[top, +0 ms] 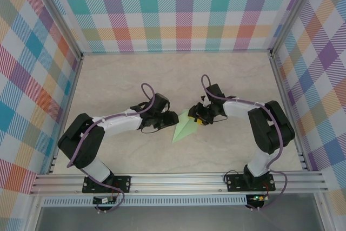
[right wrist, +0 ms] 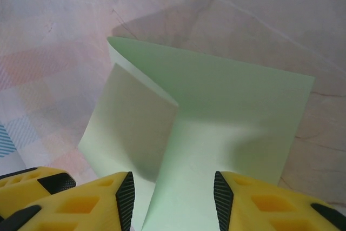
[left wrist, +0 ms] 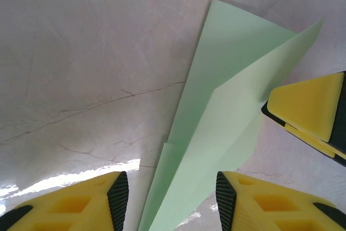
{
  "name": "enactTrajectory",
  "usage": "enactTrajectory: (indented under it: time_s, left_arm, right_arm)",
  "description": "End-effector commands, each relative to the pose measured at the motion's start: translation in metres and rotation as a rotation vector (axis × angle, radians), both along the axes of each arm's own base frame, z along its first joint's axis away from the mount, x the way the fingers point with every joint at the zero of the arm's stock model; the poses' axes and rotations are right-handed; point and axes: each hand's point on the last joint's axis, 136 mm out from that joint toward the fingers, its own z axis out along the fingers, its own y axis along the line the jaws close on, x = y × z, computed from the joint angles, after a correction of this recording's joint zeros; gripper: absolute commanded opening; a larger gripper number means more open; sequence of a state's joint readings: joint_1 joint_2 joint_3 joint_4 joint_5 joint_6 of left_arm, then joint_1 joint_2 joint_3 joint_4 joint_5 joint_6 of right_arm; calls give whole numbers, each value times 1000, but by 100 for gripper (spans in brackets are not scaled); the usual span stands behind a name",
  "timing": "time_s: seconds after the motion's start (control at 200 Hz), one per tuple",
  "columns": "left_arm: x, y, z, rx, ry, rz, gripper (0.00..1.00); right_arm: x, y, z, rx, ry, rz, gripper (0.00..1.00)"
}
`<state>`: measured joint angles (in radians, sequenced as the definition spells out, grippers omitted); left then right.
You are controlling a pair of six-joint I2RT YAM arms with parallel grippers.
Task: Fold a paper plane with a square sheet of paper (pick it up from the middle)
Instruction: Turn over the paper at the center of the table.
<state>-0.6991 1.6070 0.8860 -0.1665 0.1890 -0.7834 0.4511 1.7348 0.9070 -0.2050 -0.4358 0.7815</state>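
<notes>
Paper plane (left wrist: 216, 133), near end off-frame

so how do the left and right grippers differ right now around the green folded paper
The left yellow-and-black gripper straddles the narrow part of the pale green folded paper; the right yellow-and-black gripper straddles a wider part where a flap lifts up. The left reaches in from the paper's left, the right from its right. Both have open jaws, neither clamping the paper.

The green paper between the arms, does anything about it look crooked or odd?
Slightly. The paper plane does not lie flat: seen from the right wrist, one folded flap seems to stand up off the table rather than lying pressed down.
</notes>
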Motion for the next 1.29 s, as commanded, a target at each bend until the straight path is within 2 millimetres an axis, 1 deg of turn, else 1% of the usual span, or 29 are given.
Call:
enactTrajectory:
  time_s: [0.0,0.15,0.275,0.43,0.58,0.635,0.735,0.83,0.9,1.0,1.155,1.29]
  left_arm:
    - [0,11,-6,10,25,35,50]
    - [1,14,-8,-6,43,50,52]
    - [-1,13,-4,-39,56,50,56]
    - [-3,20,0,-54,59,67,61]
    - [-4,26,2,-76,65,84,69]
    - [-4,29,3,-77,62,90,71]
    - [-3,33,3,-81,61,98,75]
    - [-5,35,6,-117,69,81,78]
    - [-6,38,9,-135,69,65,80]
    - [-7,44,15,-155,62,45,85]
    - [-4,45,38,-217,15,24,95]
    - [-3,37,69,-304,-51,-7,99]
  right_arm:
    - [7,16,12,64,-32,25,44]
    - [4,26,12,96,-46,59,41]
    - [-2,34,8,125,-54,69,38]
    - [-8,38,5,154,-68,71,37]
    - [-10,42,-1,161,-67,76,34]
    - [-11,44,-1,171,-67,81,31]
    - [-9,46,1,185,-82,79,20]
    - [-5,46,13,197,-129,74,15]
    - [-2,47,27,218,-178,87,13]
    - [3,46,47,245,-237,104,10]
    - [9,41,78,312,-299,112,9]
    - [11,41,108,396,-325,121,9]
